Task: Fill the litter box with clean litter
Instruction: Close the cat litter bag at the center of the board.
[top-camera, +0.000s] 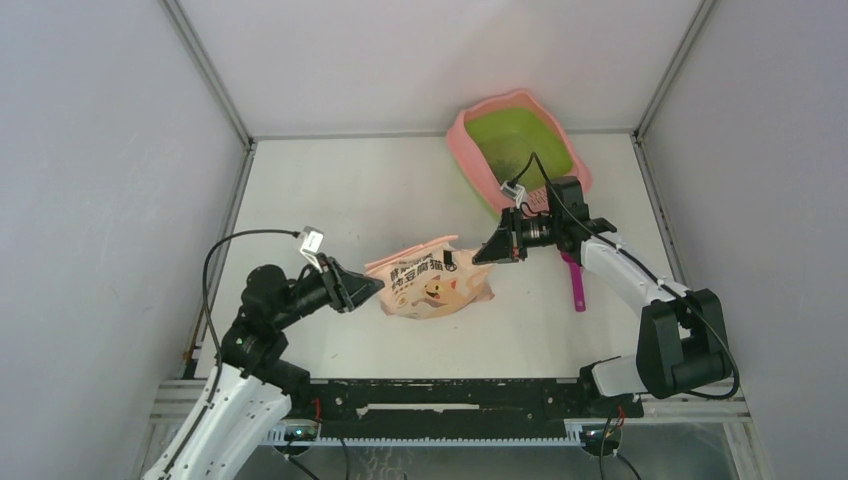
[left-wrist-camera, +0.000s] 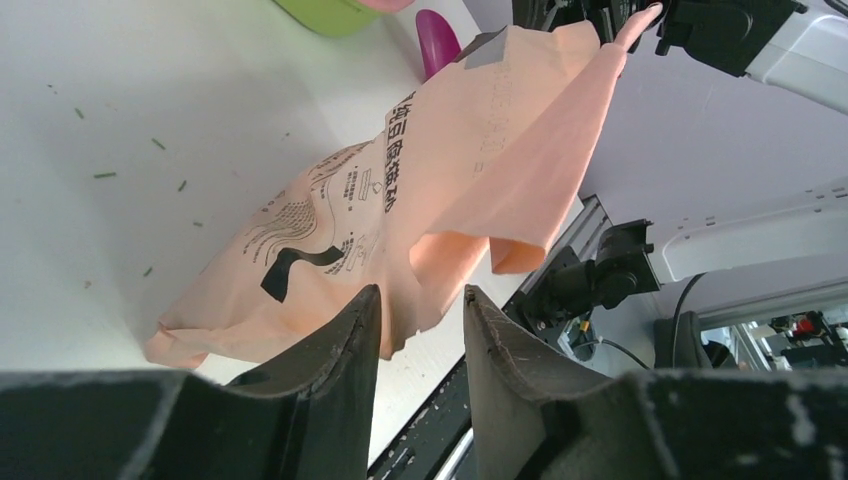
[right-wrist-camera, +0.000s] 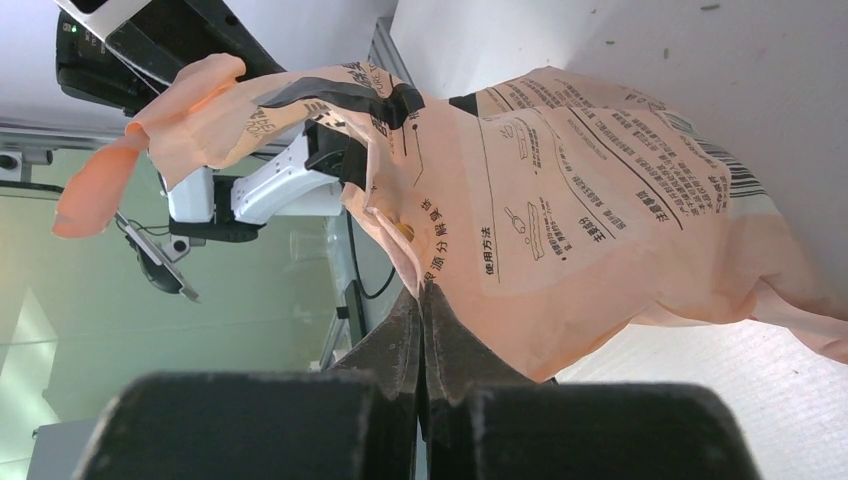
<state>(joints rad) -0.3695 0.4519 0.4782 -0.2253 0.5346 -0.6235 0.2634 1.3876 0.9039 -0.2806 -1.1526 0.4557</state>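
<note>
Where right hand (right-wrist-camera: 424, 298) pinches bag (top-camera: 435, 285), scoop (top-camera: 577, 288) near litter box (top-camera: 466, 150)

The peach-pink bag (right-wrist-camera: 600, 230) carries black Chinese print, a heading seemingly reading 使用方法, plus a barcode (right-wrist-camera: 735, 178)

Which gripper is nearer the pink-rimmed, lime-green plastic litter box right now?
Right. The right gripper, shut on the peach-pink printed bag, is just this side of the litter box. The left gripper, open, is farther off at the bag's opposite end.

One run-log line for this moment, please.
right end effector: shut on peach-pink printed bag | left end effector: open | pink-rimmed green litter box: unfilled
</note>
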